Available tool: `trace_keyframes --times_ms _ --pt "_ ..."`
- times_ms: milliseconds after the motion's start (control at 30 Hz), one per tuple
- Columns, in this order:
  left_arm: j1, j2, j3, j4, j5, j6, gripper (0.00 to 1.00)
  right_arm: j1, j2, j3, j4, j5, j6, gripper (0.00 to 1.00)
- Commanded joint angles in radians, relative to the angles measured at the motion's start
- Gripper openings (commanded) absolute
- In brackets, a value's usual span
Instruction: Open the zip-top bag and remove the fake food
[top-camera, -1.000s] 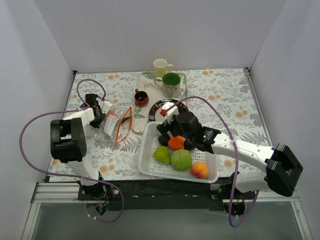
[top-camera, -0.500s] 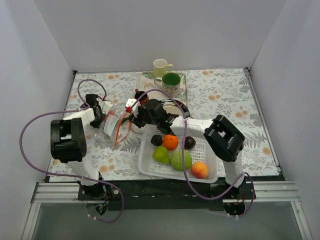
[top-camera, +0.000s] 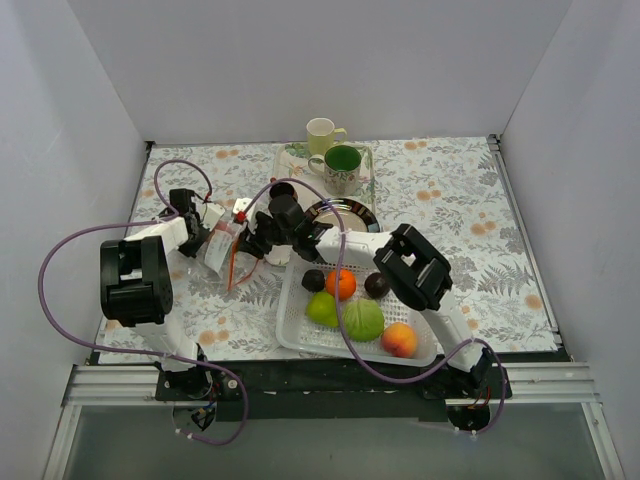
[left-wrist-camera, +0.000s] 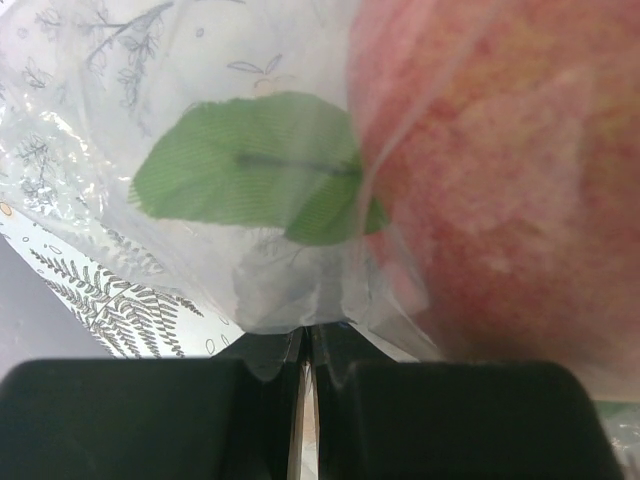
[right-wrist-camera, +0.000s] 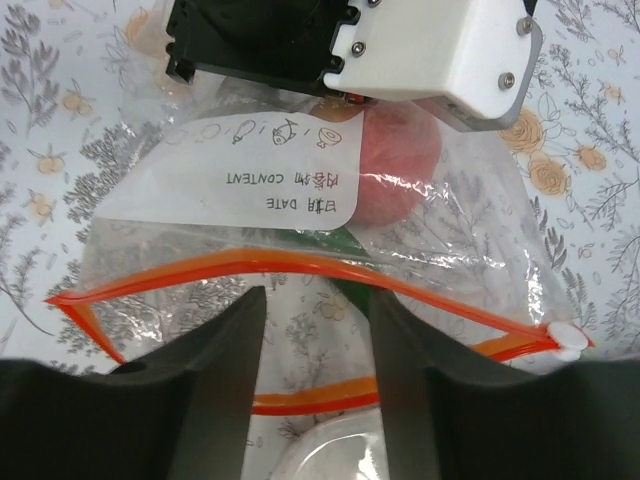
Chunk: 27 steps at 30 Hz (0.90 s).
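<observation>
Swung away from the white basket (top-camera: 292, 318), the right pincer (right-wrist-camera: 314, 305) has come across to the left, to the zip-top bag (top-camera: 225, 252); the left pincer (left-wrist-camera: 303, 362) has kept its place. On the flowered table (top-camera: 450, 200) the basket sits at lower centre, holding fake food: cabbage (top-camera: 363, 320), pear (top-camera: 322, 308), peach (top-camera: 399, 340), orange (top-camera: 341, 284), two dark plums (top-camera: 313, 280); the bag lies left of centre, its orange-red zip strip (right-wrist-camera: 250, 262) parted and the mouth gaping; the left pincer is clenched on the bag's far edge, clear film nipped between its fingers (left-wrist-camera: 140, 420); the right pincer is released at the mouth, jaws spread apart; inside the bag lies a pinkish apple (right-wrist-camera: 400, 160) with a green leaf (left-wrist-camera: 250, 180).
</observation>
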Motion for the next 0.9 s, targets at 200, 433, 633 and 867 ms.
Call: trace_keyframes --times_ms 200,433,633,867 --pt "0.008 -0.039 0.048 -0.083 0.02 0.004 0.0 0.011 0.091 0.158 -0.063 0.063 -0.277 0.93" --pt "0.008 -0.058 0.083 -0.126 0.026 0.008 0.0 0.009 0.169 0.241 -0.048 0.048 -0.316 0.98" --pt "0.005 -0.056 0.149 -0.197 0.069 -0.004 0.0 0.009 0.22 0.263 0.007 -0.068 -0.155 0.98" --pt "-0.007 -0.049 0.152 -0.229 0.098 -0.038 0.0 0.006 0.237 0.276 0.048 -0.15 -0.031 0.95"
